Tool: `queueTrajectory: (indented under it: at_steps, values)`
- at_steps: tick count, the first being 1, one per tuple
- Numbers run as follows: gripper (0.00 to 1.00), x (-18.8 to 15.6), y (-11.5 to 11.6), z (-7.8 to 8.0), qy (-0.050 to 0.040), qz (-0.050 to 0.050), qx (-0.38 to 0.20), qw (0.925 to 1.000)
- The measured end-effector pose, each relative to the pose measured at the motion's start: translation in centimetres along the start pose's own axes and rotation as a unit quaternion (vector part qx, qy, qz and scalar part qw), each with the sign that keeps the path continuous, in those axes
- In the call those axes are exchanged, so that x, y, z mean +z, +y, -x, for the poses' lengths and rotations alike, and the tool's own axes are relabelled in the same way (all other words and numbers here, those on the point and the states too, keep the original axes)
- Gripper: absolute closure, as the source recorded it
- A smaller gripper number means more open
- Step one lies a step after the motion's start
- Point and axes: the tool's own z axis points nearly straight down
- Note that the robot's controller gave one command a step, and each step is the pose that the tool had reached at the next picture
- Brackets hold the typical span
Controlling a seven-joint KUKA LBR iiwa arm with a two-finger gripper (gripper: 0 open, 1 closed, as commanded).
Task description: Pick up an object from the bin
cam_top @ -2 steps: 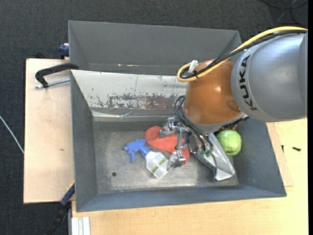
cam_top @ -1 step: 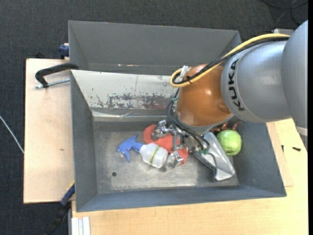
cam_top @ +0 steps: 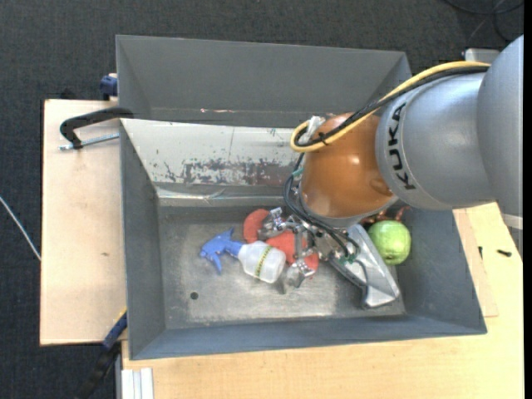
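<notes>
My gripper [cam_top: 297, 274] is down on the bin floor near the middle, its metal fingers standing among a small cluster of things. A white spray bottle [cam_top: 260, 261] with a blue trigger head [cam_top: 219, 249] lies just left of the fingers. Red plastic pieces [cam_top: 283, 241] lie under and behind the fingers, with one red bit right by the fingertips. I cannot make out whether anything sits between the fingers.
A green ball [cam_top: 391, 242] rests at the right of the bin floor. The silver piece slanted below it is part of the gripper's own metal body. The arm's orange cover hangs over the bin's back right.
</notes>
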Motion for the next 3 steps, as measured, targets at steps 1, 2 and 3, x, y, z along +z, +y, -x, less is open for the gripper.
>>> queueTrajectory:
  at_steps: [1, 2, 3]
  values:
    - [0.00, 0.2, -2.4, 1.5, -0.0017, 0.000, 0.140, 0.9901]
    - [0.00, 0.4, -4.4, 0.6, -0.0054, 0.001, 0.179, 0.9838]
    - [0.00, 0.4, -5.2, -0.1, -0.0025, -0.001, 0.167, 0.9860]
